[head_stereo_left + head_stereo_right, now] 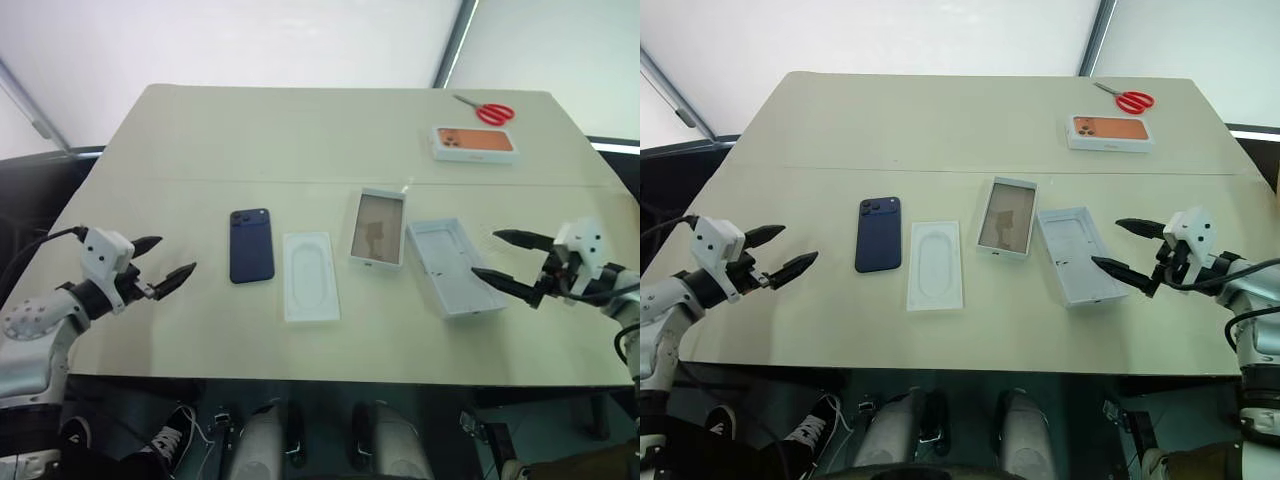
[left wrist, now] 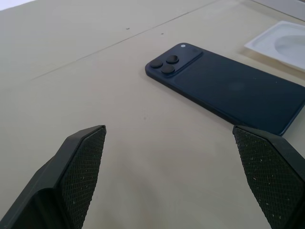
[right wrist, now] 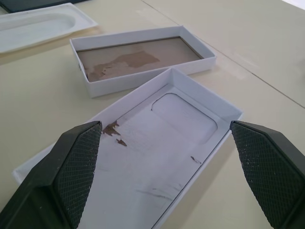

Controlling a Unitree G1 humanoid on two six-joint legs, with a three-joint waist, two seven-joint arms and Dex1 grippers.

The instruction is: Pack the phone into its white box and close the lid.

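Navy-blue and glossy, the smartphone (image 1: 251, 246) lies camera-side up on the beige table (image 1: 300, 140), just beside the flat white insert with an oval recess (image 1: 310, 276). The shallow white box with a tan floor (image 1: 378, 228) and the upturned white lid (image 1: 454, 266) wait nearby. Your left gripper (image 1: 160, 262) and right gripper (image 1: 508, 262) hover with fingers spread wide, empty. Slide low under the phone's long edges; its thin rim offers little purchase. The lid's printed face is hidden.
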